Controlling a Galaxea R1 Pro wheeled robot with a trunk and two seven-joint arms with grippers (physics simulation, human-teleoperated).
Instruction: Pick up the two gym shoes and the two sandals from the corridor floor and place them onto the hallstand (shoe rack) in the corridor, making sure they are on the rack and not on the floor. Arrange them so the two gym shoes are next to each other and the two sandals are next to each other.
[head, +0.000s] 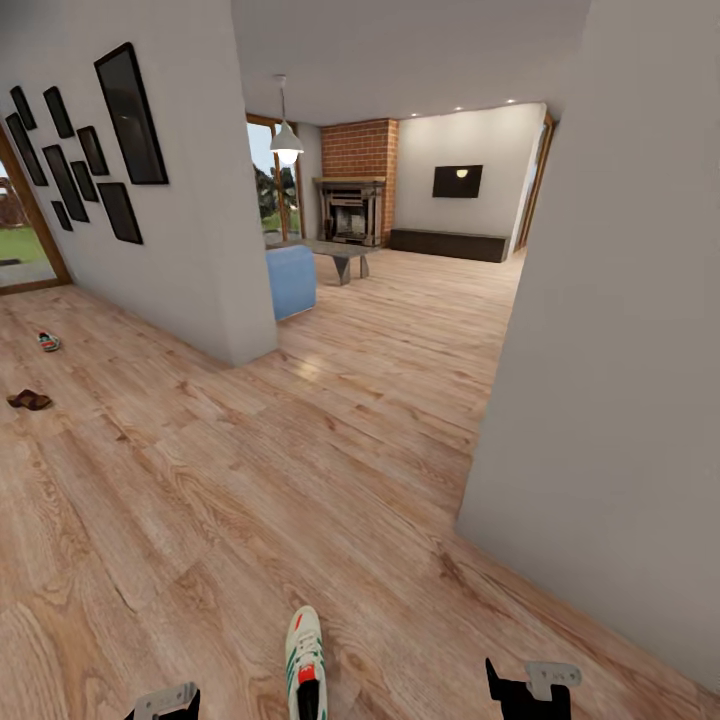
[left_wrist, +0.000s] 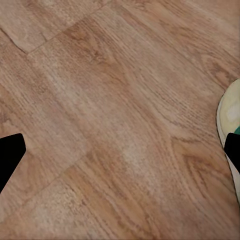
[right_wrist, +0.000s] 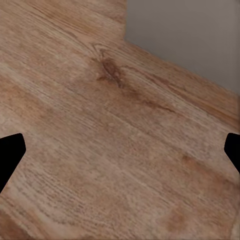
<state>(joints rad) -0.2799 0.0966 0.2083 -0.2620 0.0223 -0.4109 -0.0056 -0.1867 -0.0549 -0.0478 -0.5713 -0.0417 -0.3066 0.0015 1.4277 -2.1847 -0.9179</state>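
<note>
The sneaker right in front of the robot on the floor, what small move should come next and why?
Probably lower the left gripper toward the gym shoe and shift it sideways over it. The shoe lies on the corridor floor between the two grippers, and in the left wrist view only its edge shows beside one finger, with bare floor between the open fingers.

Grey walls, black frames, brick fireplace, blue seat.

Each gripper is black with a pale grey metal plate: the left gripper carries a slanted one, the right gripper a flatter bracket with 2 small holes. Both wrist views show 2 black fingertips.
</note>
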